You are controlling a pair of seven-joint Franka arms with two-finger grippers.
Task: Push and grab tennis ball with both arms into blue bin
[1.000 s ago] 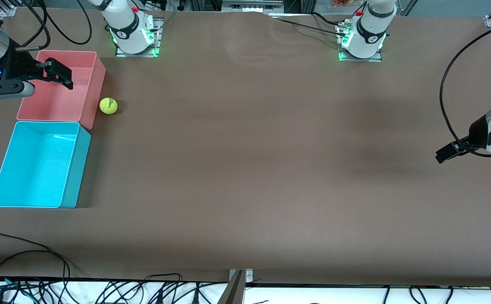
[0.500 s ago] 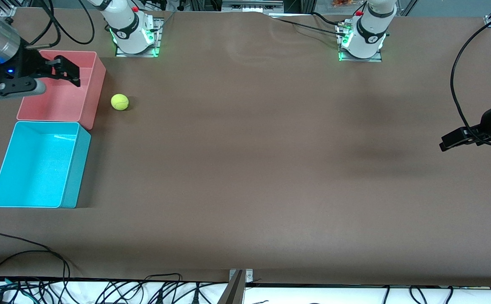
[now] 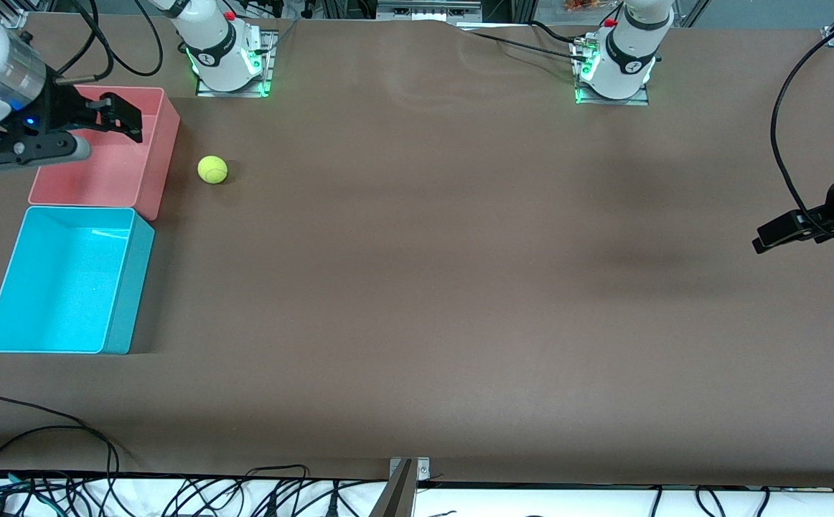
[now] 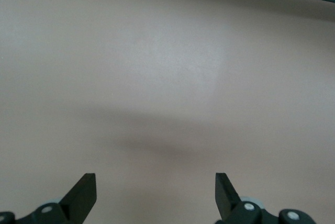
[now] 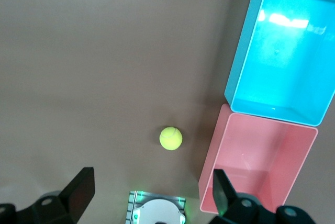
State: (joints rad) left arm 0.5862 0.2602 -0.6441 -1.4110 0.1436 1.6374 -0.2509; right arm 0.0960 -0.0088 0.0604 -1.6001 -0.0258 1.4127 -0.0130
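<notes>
Fuzzy yellow-green tennis ball [image 3: 212, 169] lay on the brown table, near the pink rectangular plastic bin [image 3: 161, 154], apart from it. Right gripper [image 3: 124, 118] hung spread wide over that empty bin; left gripper [image 3: 783, 231], fingers apart, waited over the table's left-arm end. Risk: a nudge could send the ball rolling away. Cyan-blue rectangular plastic bin [image 3: 130, 287] was empty.
</notes>
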